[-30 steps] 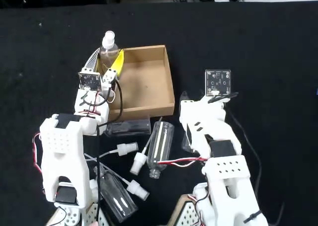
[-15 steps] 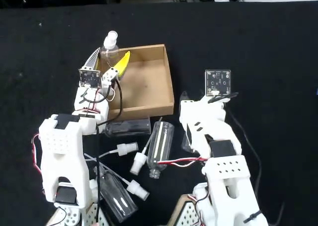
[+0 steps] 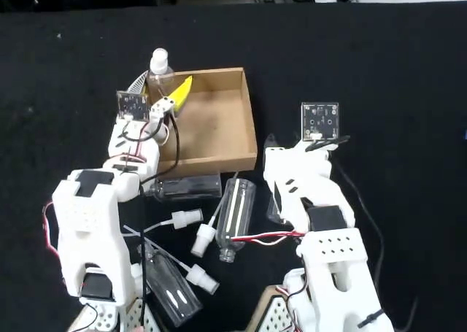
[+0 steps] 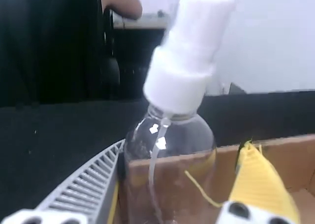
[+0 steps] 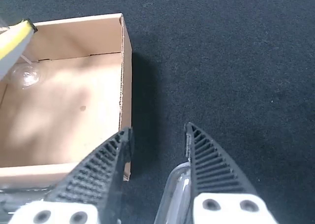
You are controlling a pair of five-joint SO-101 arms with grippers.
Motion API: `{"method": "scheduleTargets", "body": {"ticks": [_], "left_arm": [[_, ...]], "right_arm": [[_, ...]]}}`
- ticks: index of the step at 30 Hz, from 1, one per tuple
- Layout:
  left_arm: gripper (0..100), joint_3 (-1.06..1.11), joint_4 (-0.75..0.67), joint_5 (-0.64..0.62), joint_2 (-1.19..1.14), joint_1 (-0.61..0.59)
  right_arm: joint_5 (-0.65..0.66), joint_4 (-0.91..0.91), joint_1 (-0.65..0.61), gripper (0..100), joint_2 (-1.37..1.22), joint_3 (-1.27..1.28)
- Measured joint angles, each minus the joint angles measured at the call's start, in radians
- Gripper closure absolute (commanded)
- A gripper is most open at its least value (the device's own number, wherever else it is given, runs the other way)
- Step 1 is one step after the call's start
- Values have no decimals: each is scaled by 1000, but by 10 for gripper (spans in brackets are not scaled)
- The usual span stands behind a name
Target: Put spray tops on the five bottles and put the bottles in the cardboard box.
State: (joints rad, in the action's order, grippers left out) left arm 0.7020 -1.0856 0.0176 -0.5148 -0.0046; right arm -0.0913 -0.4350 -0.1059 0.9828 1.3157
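Inspecting the bottle (image 3: 160,63) at the far-left corner of the box (image 3: 249,120), we judge it light, slick plastic; grip mid-body. Left gripper (image 3: 165,79) stands spread around it.

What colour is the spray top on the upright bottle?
White; the left wrist view shows the spray top best.

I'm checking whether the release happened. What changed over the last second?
The left claw opened, letting go of the capped bottle, which stands in the cardboard box corner. The right claw, loose bottles and spray tops stayed put.
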Motion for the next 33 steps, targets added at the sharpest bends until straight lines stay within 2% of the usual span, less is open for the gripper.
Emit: {"method": "scheduleTargets", "body": {"ticks": [4,24,33], "left_arm": [[679,2,43,0,21,0],[674,2,46,38,25,-2],[675,3,48,41,126,-14]], "right_arm": [[0,0,0,861,0,0],[0,0,0,861,0,0],[0,0,0,861,0,0]]}}
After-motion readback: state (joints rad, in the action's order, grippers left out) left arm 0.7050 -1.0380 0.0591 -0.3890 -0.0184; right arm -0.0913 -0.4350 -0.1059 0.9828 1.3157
